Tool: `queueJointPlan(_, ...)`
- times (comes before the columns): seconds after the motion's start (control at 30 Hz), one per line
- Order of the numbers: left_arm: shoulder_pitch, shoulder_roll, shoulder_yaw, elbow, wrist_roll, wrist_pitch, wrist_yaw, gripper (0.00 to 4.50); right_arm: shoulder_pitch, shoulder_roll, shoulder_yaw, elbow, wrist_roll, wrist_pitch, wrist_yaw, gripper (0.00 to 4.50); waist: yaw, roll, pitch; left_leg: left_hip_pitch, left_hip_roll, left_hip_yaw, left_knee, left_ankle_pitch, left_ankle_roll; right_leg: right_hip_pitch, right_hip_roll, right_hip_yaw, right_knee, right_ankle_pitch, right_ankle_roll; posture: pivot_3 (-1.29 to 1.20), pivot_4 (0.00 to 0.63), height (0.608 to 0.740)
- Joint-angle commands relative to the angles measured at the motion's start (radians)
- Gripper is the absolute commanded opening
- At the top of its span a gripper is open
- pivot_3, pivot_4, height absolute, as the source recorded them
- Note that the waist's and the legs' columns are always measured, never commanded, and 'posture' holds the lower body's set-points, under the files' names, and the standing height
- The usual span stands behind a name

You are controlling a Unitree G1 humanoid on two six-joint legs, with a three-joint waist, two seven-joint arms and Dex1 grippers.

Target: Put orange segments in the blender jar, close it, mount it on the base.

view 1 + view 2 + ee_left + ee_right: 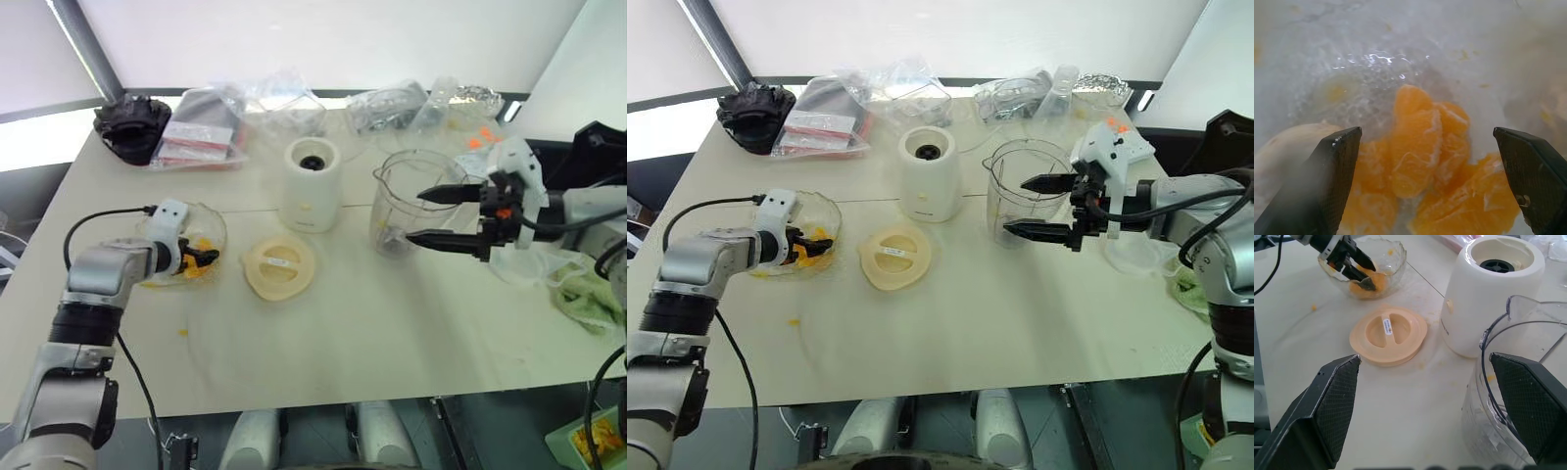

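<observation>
The orange segments [1425, 147] lie heaped in a shallow clear glass dish [217, 227] at the table's left. My left gripper [204, 258] reaches down into that dish and is open, one finger on each side of the heap, with nothing held. The clear blender jar [416, 201] stands upright right of centre with a small orange bit inside. My right gripper [413, 216] hovers open at the jar's right side, its fingertips [421, 196] in front of the jar wall and gripping nothing. The cream-white base [312, 184] stands just left of the jar.
A flat cream-yellow lid [279, 267] lies in front of the base. Clear plastic bags [284, 103] and a black object [132, 125] crowd the far edge. A green cloth [588, 299] lies at the right edge. A small orange scrap [182, 333] lies on the table near the dish.
</observation>
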Motion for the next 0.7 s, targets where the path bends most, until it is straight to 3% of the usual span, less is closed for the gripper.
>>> queueJointPlan(0.03, -0.039, -0.001, -0.014, 0.038, 0.037, -0.055, -0.026, 4.50, -0.021, -0.003, -0.016, -0.031, 0.002, -0.008, -0.006, 4.42, 0.001, 0.000, 0.000, 0.000, 0.000, 0.000, 0.000, 0.000, 0.000, 0.000, 0.000, 0.000, 0.000, 0.000, 0.000, 0.00, 0.150, 0.740)
queueJointPlan(0.23, -0.067, -0.022, -0.019, 0.097, 0.070, -0.084, -0.046, 4.50, -0.015, -0.005, -0.020, -0.036, 0.001, -0.009, -0.011, 4.42, 0.000, 0.000, 0.000, 0.000, -0.001, -0.001, 0.000, 0.000, 0.000, 0.000, -0.001, 0.000, 0.000, 0.000, 0.001, 0.00, 0.150, 0.740)
queueJointPlan(0.33, -0.068, -0.029, -0.015, 0.101, 0.078, -0.081, -0.052, 3.64, -0.014, -0.005, -0.020, -0.038, 0.001, -0.009, -0.014, 4.50, 0.000, 0.000, 0.000, 0.000, -0.001, -0.001, 0.000, 0.000, 0.000, 0.000, -0.001, 0.000, 0.000, 0.001, 0.001, 0.00, 0.150, 0.740)
queueJointPlan(0.43, -0.064, -0.033, -0.009, 0.100, 0.088, -0.076, -0.049, 2.22, -0.011, -0.006, -0.021, -0.039, 0.001, -0.010, -0.015, 4.50, 0.000, 0.000, 0.000, 0.000, -0.001, -0.001, 0.000, 0.000, 0.000, 0.000, -0.001, 0.000, 0.001, 0.001, 0.001, 0.00, 0.150, 0.740)
queueJointPlan(0.7, -0.046, -0.036, 0.008, 0.079, 0.085, -0.053, -0.046, 2.22, -0.018, -0.002, -0.011, -0.029, -0.011, -0.018, -0.011, 4.50, 0.000, 0.000, 0.000, 0.000, -0.001, -0.001, 0.001, 0.000, 0.000, 0.000, -0.001, 0.000, 0.001, 0.001, 0.001, 0.00, 0.150, 0.740)
